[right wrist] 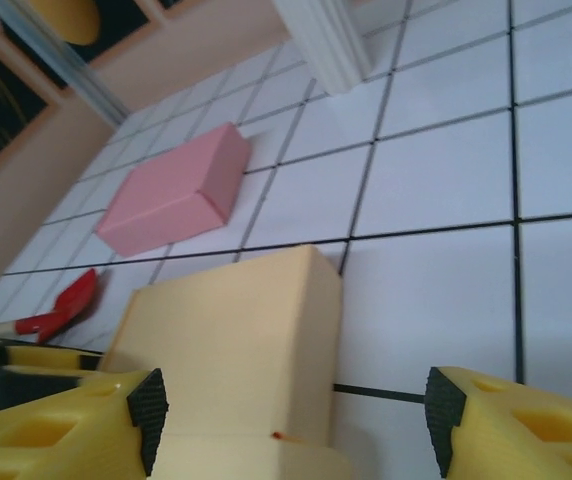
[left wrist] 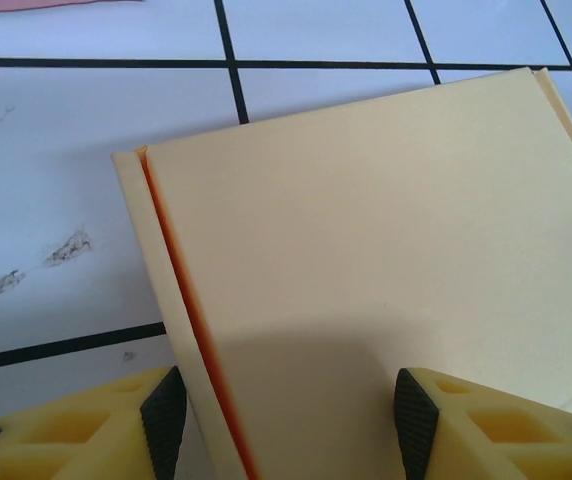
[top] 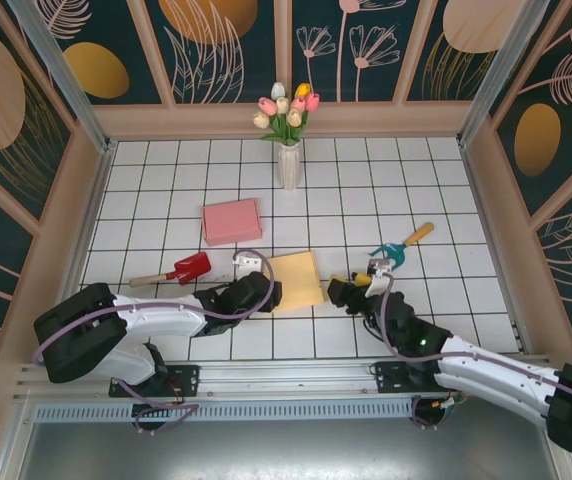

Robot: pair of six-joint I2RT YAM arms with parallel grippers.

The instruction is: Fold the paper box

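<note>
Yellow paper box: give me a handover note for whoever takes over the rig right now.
Left gripper: open, straddling the left edge of the yellow box.
Right gripper: open, beside its right side.
The box sits on the table between them.
Done: lid down, box looks assembled.
To do: check the narrow side seam showing orange, then probably back both arms off.

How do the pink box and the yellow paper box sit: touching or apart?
Apart. The top view shows bare white tiles between the pink box and the yellow paper box.
</note>
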